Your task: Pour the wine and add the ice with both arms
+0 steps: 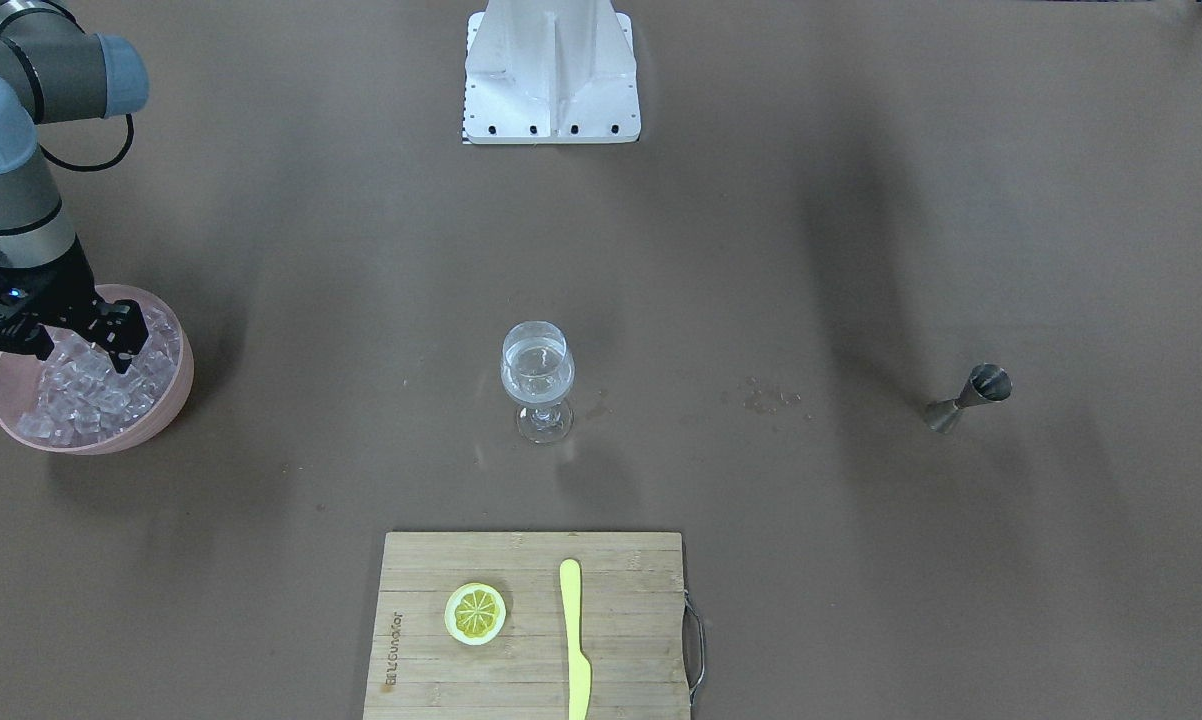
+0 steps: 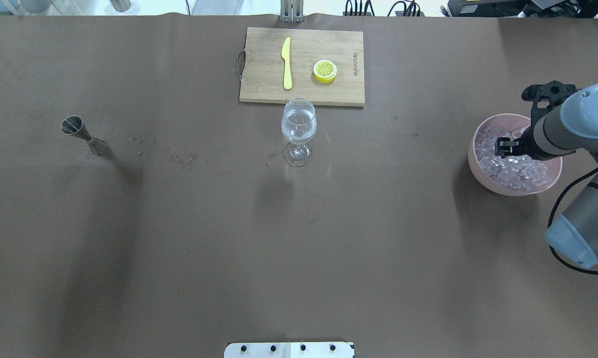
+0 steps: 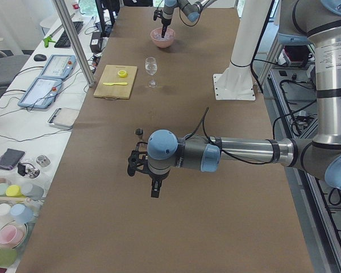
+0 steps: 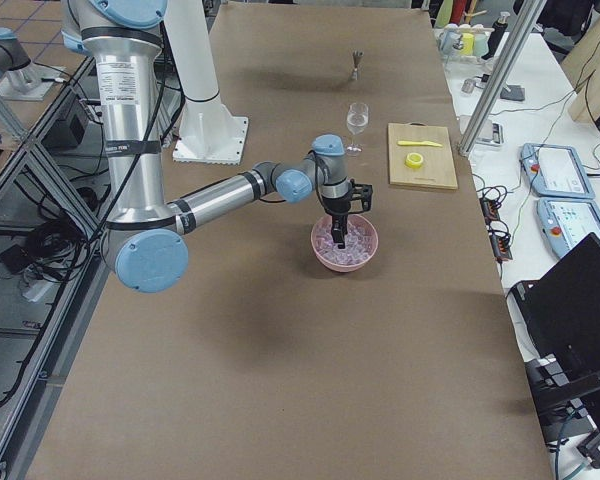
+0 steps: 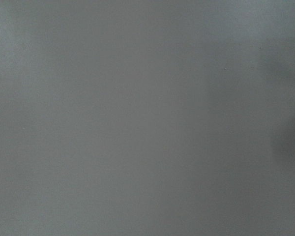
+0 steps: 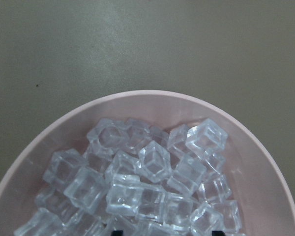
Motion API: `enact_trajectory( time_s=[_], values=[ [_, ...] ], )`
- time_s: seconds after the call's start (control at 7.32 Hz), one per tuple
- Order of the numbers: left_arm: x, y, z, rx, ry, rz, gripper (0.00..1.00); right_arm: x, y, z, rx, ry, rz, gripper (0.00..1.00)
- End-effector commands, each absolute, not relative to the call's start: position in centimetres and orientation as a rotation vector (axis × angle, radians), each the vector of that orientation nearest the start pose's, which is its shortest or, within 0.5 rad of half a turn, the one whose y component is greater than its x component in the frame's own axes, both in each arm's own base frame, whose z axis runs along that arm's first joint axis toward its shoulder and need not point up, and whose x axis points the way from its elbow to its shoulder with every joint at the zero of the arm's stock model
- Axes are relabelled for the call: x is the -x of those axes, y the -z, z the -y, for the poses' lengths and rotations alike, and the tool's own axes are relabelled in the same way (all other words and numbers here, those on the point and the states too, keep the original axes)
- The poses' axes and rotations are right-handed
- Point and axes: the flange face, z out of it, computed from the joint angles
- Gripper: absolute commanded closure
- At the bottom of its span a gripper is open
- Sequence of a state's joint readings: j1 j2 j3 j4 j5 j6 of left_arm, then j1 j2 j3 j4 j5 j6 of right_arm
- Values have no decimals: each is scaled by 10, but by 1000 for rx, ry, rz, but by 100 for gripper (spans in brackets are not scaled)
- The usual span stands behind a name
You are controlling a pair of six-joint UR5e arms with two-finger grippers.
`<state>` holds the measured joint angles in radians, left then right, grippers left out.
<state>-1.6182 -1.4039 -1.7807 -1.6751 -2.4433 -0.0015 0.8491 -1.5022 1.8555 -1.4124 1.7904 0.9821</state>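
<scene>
While the wine (image 2: 298,125) sits clear in the stemmed glass (image 2: 299,149) at table centre, you have the ice (image 2: 513,169) heaped in the pink bowl (image 2: 495,186) at 3 o'clock from it, overhead view. Right gripper (image 1: 83,352) is down at that heap, fingers spread wide, cubes lying between the tips. Left gripper (image 3: 154,191) hangs above bare table; spread of its fingers: cannot tell. Jigger (image 2: 84,135) stands at 9 o'clock of the glass, and the cutting board (image 2: 264,84) at 12 o'clock carries a yellow knife (image 2: 287,63) and lemon slice (image 2: 325,70).
</scene>
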Motion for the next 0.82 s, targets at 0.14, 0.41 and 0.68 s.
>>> enact_trajectory(
  time_s=[0.14,0.41,0.68],
  values=[
    [77,-613,427,-159,-21,-869,2,269,-486,472,-176,-197,526,92],
    [77,-613,427,-157,-20,-869,2,265,-465,469,-201,-191,555,100],
    [77,-612,427,-160,-21,-869,2,236,-415,468,-266,-221,628,100]
  ],
)
